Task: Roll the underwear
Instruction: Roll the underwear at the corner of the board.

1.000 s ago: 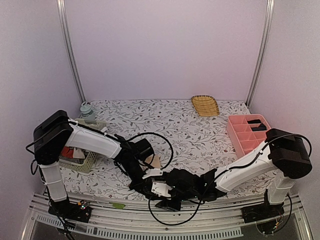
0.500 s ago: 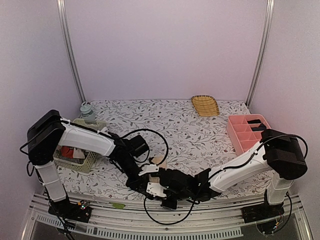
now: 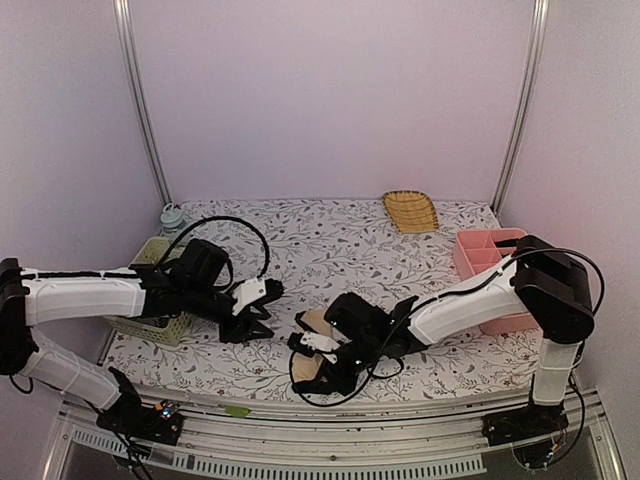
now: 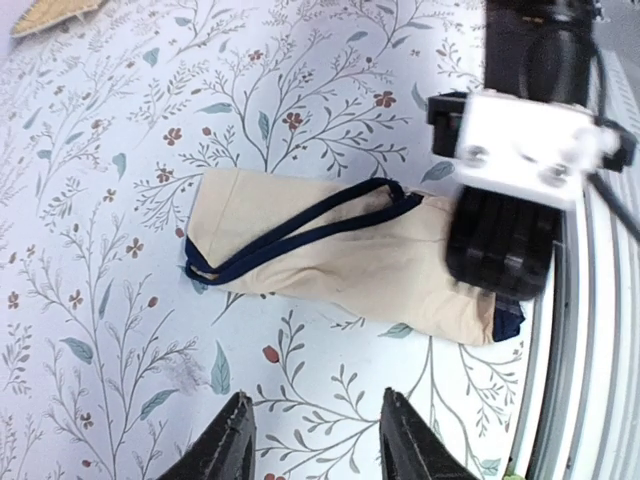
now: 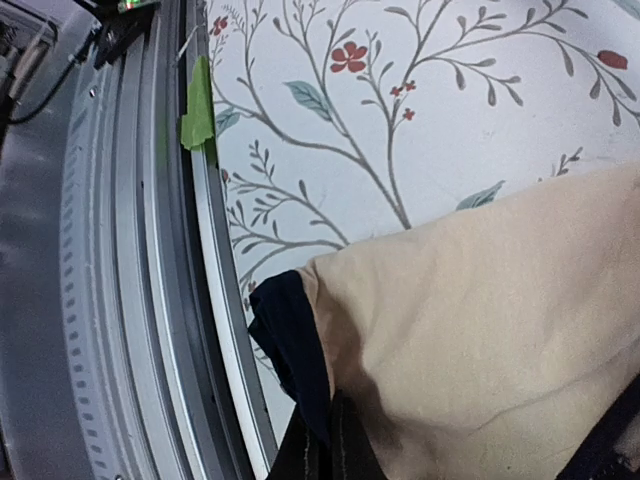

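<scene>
The right pincer (image 5: 322,448) is pinched shut on the dark-edged end of the beige underwear (image 4: 330,250). Its tips show at the bottom of the wrist view, and from above it hides that end. The underwear lies folded flat on the flowered surface (image 4: 300,90), with the gripped end beside the metal rail (image 5: 130,250). Left of the underwear and apart from it, the left pincer (image 4: 315,445) is spread and empty, with only its tips showing. Further left, the left arm partly covers a basket (image 3: 178,323).
</scene>
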### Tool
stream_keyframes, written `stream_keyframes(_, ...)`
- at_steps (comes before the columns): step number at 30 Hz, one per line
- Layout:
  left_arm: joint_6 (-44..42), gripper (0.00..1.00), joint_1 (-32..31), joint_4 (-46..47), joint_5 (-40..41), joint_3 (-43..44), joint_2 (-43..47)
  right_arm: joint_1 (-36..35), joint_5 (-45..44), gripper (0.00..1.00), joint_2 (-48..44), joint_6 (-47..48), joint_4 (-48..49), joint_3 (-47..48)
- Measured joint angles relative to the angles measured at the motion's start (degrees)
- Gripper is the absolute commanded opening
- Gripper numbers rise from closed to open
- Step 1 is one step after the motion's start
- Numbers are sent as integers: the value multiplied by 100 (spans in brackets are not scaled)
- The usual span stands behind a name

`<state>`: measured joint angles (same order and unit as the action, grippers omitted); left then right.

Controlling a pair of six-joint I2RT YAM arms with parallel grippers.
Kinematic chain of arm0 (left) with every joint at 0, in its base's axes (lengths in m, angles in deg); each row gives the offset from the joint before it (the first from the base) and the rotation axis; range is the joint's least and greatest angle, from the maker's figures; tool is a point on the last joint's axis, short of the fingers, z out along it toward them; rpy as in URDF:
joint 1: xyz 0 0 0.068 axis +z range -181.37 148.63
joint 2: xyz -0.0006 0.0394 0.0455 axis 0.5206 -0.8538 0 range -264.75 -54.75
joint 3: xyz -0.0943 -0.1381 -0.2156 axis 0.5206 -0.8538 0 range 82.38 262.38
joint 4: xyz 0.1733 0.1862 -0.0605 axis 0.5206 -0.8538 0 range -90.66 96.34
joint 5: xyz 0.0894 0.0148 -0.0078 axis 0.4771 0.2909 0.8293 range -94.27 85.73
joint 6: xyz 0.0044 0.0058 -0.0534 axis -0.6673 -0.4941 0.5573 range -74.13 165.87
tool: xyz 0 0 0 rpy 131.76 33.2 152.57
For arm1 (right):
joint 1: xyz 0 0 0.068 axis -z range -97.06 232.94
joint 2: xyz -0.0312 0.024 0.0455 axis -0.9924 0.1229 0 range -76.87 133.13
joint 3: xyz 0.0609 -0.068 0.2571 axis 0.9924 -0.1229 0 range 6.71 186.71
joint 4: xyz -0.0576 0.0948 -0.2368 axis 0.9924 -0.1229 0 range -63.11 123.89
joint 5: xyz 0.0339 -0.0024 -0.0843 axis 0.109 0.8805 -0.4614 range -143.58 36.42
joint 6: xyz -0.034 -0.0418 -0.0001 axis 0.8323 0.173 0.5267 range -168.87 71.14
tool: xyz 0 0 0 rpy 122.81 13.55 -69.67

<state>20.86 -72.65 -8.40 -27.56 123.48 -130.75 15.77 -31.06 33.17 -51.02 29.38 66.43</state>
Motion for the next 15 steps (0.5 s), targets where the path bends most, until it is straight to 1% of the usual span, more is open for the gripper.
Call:
stream_keyframes(4, -24, 43, -2, 380, 186, -590, 610, 616, 1388, 0, 586, -584, -173, 479)
stream_keyframes(8, -96, 43, -125, 549, 284, -903, 1110, 999, 2524, 0, 1078, -1113, -267, 796)
stream_keyframes(11, -216, 43, -518, 651, 417, -1067, 1384, 1213, 3270, 0, 1429, -1486, -356, 1012)
stream_keyframes(13, -291, 42, -855, 684, 527, -1134, 1410, 1318, 3659, 0, 1620, -1700, -417, 1145)
stream_keyframes(15, -350, 41, -1217, 708, 654, -1174, 1311, 1403, 3864, 0, 1694, -1893, -472, 1228)
